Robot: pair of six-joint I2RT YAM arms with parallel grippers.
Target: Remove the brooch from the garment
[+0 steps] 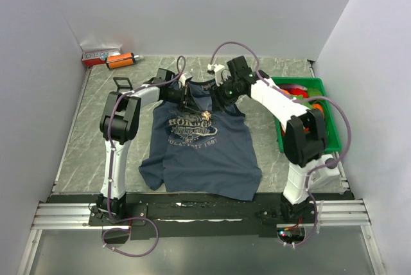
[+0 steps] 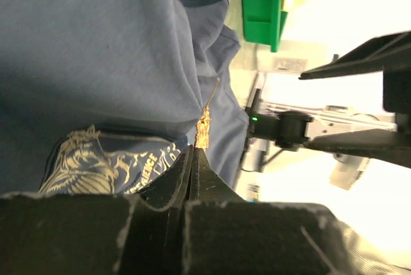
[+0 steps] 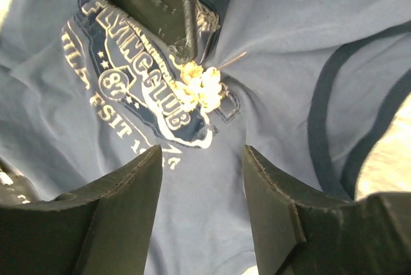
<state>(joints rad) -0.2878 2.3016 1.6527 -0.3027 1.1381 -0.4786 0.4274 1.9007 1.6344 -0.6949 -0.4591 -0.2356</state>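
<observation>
The navy tank top point(image 1: 199, 150) lies flat mid-table with its grey-white chest print up. The tiny gold brooch point(image 1: 207, 115) sits on the print's upper right. My left gripper point(image 1: 191, 105) is shut, and its tips point(image 2: 194, 153) pinch the lower end of the brooch point(image 2: 203, 130). Cloth puckers around the brooch point(image 3: 200, 87), and its pin pokes out to the upper right. My right gripper point(image 1: 219, 97) is open and empty. It hovers over the garment point(image 3: 270, 44) with its midpoint point(image 3: 202, 159) just short of the brooch, touching nothing.
A green bin point(image 1: 329, 141) with red and orange items stands at the right edge. An orange cylinder point(image 1: 120, 60) and a red-white box point(image 1: 96, 55) lie at the back left. A small black square frame point(image 1: 122, 83) sits beside the left arm. Walls close in on three sides.
</observation>
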